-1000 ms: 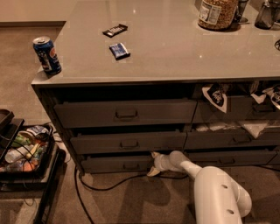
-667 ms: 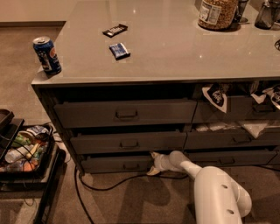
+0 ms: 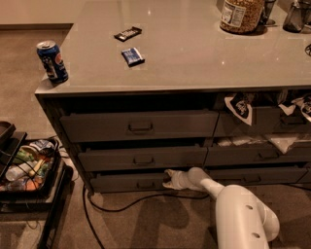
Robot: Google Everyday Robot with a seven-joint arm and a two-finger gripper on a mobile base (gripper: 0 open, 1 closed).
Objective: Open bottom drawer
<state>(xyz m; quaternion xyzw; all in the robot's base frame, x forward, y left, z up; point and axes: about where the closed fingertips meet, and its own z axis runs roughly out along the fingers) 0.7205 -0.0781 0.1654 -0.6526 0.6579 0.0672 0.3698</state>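
Observation:
The bottom drawer [image 3: 124,182] is the slim dark-grey front lowest in the left stack, with a small centre pull [image 3: 146,185]. It stands slightly out from the cabinet, as do the two taller fronts above it. My gripper [image 3: 169,179] on the white arm [image 3: 238,214] is low by the floor, at the right end of the bottom drawer's front, touching or just in front of it.
A Pepsi can [image 3: 52,62], a dark snack bar [image 3: 128,33] and a blue packet [image 3: 132,56] lie on the counter [image 3: 194,53]. A jar [image 3: 240,14] stands at the back. A black cart [image 3: 29,170] with items stands left. A cable [image 3: 126,204] runs along the floor. The right stack's drawers hold snack bags [image 3: 240,107].

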